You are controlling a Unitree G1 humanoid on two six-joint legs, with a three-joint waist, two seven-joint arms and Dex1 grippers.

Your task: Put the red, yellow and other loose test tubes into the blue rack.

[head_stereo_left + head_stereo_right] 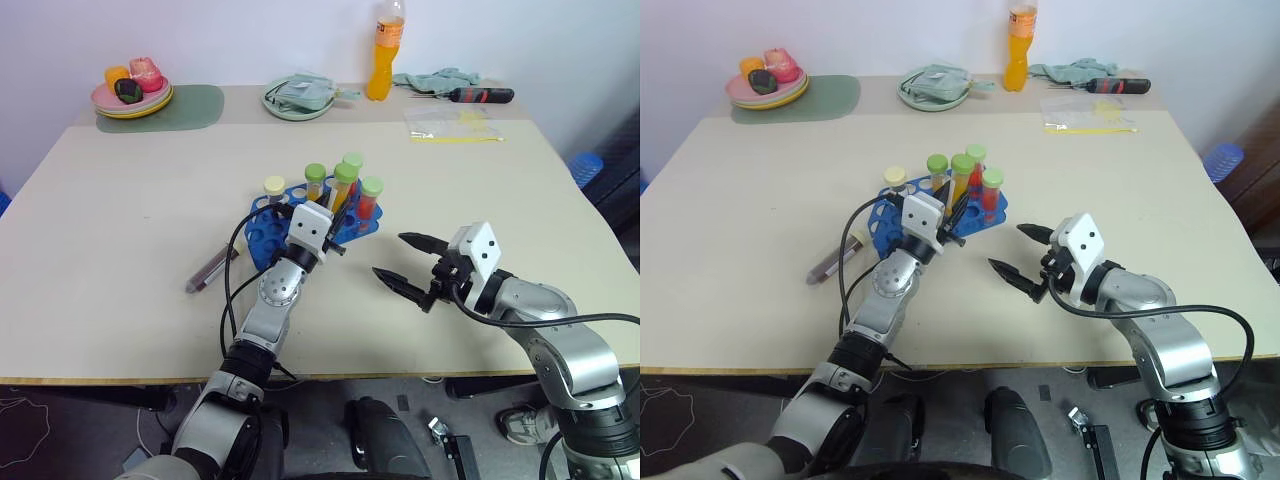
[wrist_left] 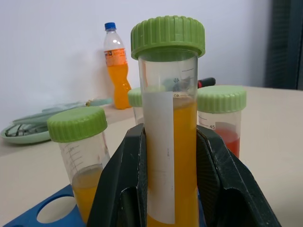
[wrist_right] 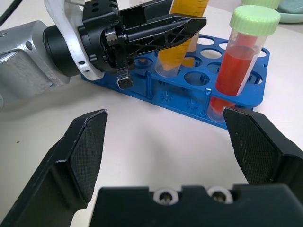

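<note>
The left gripper (image 1: 335,215) pinches a yellow tube (image 2: 169,142) upright over the blue rack (image 3: 199,90), which sits mid-table with several capped tubes standing in it. The step in hand is seating this tube; next it likely needs lowering into a free hole, then release. The right gripper (image 1: 405,262) waits spread beside the rack. One loose tube (image 1: 210,270) lies left of the rack.

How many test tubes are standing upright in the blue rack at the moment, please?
4. In the blue plastic rack: one pale-yellow-capped tube at its left end, three green-capped tubes clustered right. The left gripper holds another. Others may be hidden behind.
</note>
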